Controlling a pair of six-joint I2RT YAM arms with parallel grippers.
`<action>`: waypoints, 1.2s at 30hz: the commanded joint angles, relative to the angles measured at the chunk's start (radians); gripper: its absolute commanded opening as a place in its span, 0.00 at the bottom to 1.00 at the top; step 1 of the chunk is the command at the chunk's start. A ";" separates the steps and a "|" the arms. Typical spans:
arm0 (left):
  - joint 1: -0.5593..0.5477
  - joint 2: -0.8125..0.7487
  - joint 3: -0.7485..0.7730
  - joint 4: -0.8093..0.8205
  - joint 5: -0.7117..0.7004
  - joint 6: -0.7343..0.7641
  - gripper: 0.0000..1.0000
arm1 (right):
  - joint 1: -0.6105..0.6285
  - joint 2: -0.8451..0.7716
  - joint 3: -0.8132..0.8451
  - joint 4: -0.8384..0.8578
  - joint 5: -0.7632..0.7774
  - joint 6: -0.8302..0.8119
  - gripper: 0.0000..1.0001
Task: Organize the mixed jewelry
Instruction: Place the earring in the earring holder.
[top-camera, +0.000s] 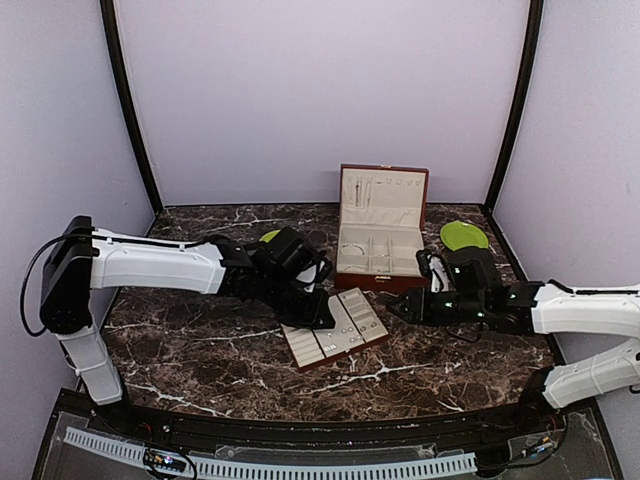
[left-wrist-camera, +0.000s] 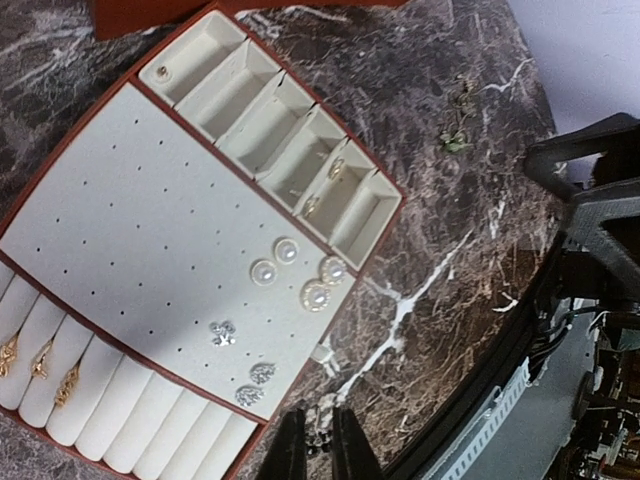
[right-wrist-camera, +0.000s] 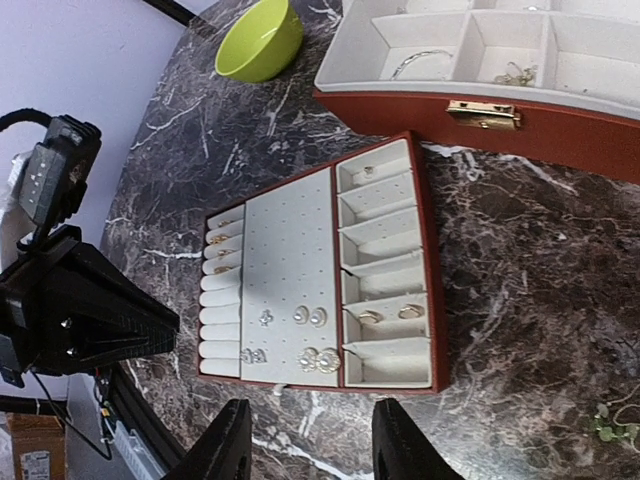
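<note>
The step in hand looks like seating one more small piece on the tray (left-wrist-camera: 120, 220). The left end effector (left-wrist-camera: 320, 420) hangs just off the tray's near corner with its fingers pressed almost together. A tiny silvery piece (left-wrist-camera: 321, 436) appears to be pinched between them (it is small and shadowed, so I cannot tell what kind).

Just inside that corner, on the tray's perforated pad, lie two sparkling studs (left-wrist-camera: 255, 383). Farther in sit a bow-shaped stud (left-wrist-camera: 222, 333) and four pearl studs (left-wrist-camera: 298, 275). Gold drops (left-wrist-camera: 40, 362) rest in the tray's ring rolls on one side of the pad. Two small gold hoops (left-wrist-camera: 322, 185) sit in a compartment on the other side.

The right end effector (right-wrist-camera: 312, 415) is spread with nothing between its fingers. It hovers over the bare surface (left-wrist-camera: 430, 250) just short of the tray's edge nearest the pearls. A few greenish marks show on the surface well apart from the tray, out past its compartment side. The open red-brown box (right-wrist-camera: 560, 120) stands beyond the tray's far end.

As I judge it, the next move is for the left arm to carry its piece over the pad to a free hole beside the sparkling studs. It should then lower slowly and part its fingers only once the piece rests there.
</note>
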 joint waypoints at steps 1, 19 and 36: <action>0.018 0.043 0.050 -0.120 0.004 0.026 0.05 | -0.025 -0.049 0.000 -0.056 0.061 -0.017 0.44; 0.051 0.147 0.141 -0.241 0.034 0.044 0.05 | -0.067 -0.064 -0.033 -0.048 0.040 -0.032 0.46; 0.052 0.203 0.187 -0.268 0.042 0.052 0.03 | -0.070 -0.062 -0.045 -0.035 0.030 -0.031 0.46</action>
